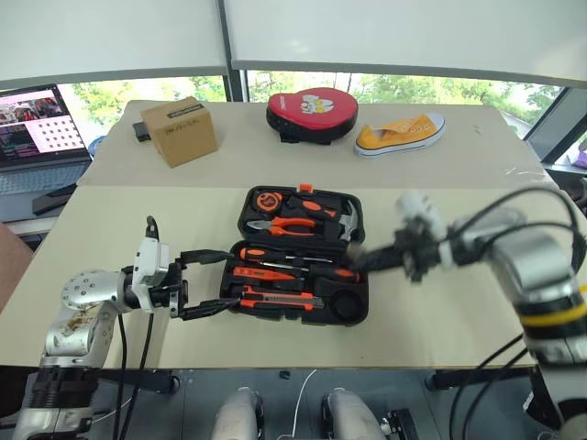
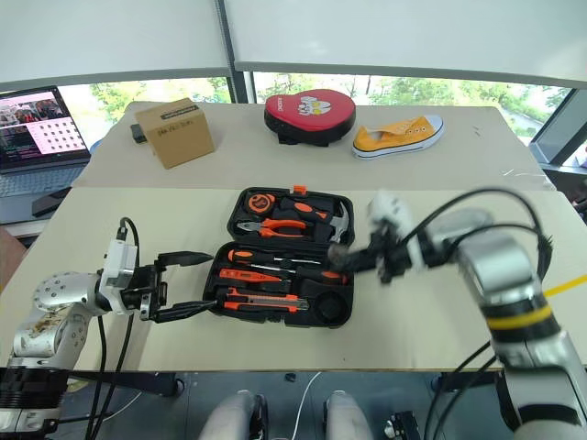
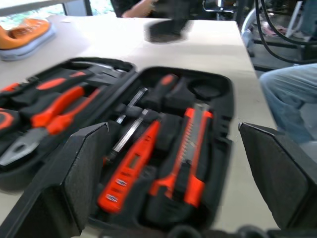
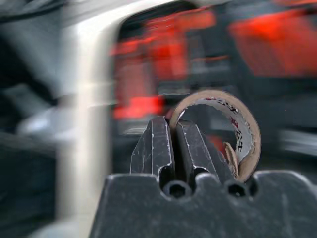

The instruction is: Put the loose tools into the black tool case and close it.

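On the beige table (image 1: 440, 312), the black tool case (image 1: 303, 255) lies open, and we take it as our landmark. At the case's left edge we see the left gripper (image 1: 204, 284), its two black fingers spread wide apart and holding nothing; one finger is by the near left corner of the case. At the case's right edge we see the right gripper (image 4: 173, 144), blurred in the head views. In the right wrist view its fingers are pressed together on the wall of the small tape roll (image 4: 233, 134), so that one finger is inside the ring.

Inside the case, in the near half, we see the two long screwdrivers (image 1: 293, 258), the slim orange tester (image 3: 130, 171) and the utility knife (image 1: 280, 298), each in a slot. The far half holds the pliers (image 1: 295, 220), the hammer (image 1: 347, 220) and the round tape measure (image 1: 267, 201).

Behind the case, well apart, stand a cardboard box (image 1: 180, 131), a red pad (image 1: 312, 115) and a yellow shoe (image 1: 401, 134).
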Available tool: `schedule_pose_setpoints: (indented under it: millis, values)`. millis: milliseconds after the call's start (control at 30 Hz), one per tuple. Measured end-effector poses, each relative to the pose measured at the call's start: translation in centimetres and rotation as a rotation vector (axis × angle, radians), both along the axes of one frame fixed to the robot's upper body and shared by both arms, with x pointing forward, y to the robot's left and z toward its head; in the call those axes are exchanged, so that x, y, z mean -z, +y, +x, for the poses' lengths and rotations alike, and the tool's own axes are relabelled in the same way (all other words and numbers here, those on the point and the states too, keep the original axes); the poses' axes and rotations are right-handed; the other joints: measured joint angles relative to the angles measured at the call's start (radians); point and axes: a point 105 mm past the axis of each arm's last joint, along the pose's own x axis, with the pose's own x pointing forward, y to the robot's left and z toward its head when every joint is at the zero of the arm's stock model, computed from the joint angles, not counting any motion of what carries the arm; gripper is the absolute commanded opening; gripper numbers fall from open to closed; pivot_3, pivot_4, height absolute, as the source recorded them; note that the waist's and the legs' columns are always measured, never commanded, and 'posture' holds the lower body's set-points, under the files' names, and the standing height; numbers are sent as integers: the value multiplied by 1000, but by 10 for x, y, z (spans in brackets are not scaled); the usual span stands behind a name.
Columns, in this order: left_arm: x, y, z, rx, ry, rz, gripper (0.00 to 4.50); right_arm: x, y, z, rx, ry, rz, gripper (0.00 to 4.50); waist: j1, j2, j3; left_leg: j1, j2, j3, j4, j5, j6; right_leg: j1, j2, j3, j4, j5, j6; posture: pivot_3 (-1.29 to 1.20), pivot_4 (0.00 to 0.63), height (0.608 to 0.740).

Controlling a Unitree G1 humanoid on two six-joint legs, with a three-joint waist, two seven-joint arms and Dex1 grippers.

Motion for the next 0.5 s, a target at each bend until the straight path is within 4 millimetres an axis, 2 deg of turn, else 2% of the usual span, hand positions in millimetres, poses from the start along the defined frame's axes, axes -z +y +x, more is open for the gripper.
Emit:
schedule_pose_setpoints:
  millis: [67, 233, 467, 500]
  values:
    - [3, 1, -1, -6, 2, 7, 4500, 11, 2, -4, 31, 12, -29, 45, 0, 0, 0, 0, 0, 0, 4, 0, 0, 1, 0, 0, 2, 0, 0, 0, 150, 740]
    - [8, 2, -4, -18, 19, 4, 4500, 25, -6, -1, 98, -16, -113, 45, 0, -1, 0, 0, 0, 0, 6, 0, 0, 0, 0, 0, 4, 0, 0, 0, 150, 740]
    - [9, 1, -5, -25, 25, 6, 4500, 37, -4, 8, 116, -66, -183, 45, -1, -1, 0, 0, 0, -1, 6, 0, 0, 0, 1, 0, 5, 0, 0, 0, 150, 740]
    - [9, 1, -4, -28, 27, 7, 4500, 37, -4, 8, 114, -69, -186, 404, 0, -2, -1, 0, 0, -1, 6, 0, 0, 1, 1, 0, 5, 0, 0, 0, 150, 740]
